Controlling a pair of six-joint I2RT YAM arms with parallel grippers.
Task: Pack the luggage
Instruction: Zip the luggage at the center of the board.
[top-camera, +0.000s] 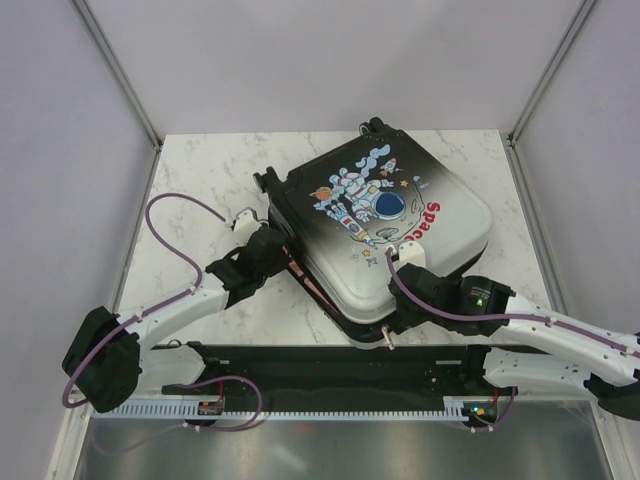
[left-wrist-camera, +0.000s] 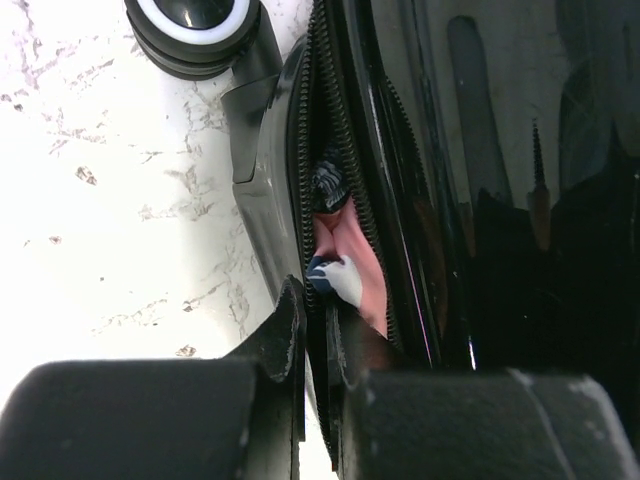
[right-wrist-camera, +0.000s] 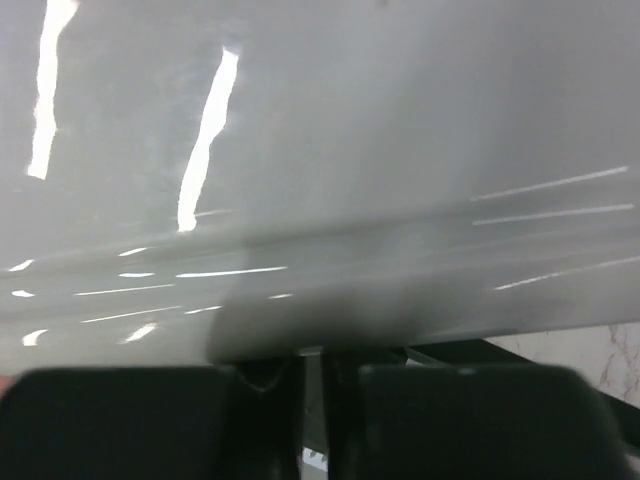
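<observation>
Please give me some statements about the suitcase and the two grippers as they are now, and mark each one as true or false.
1. The suitcase lies flat on the marble table with its astronaut print facing up. True.
2. Its lid stands wide open. False: the lid is down, and only a narrow gap along the zipper remains.
3. Through that gap something pink shows. True.
4. The left gripper is wide open. False: it is shut, with its fingers at the zipper.
5. The right gripper is at the wheels. False: it is at the white near edge.
</observation>
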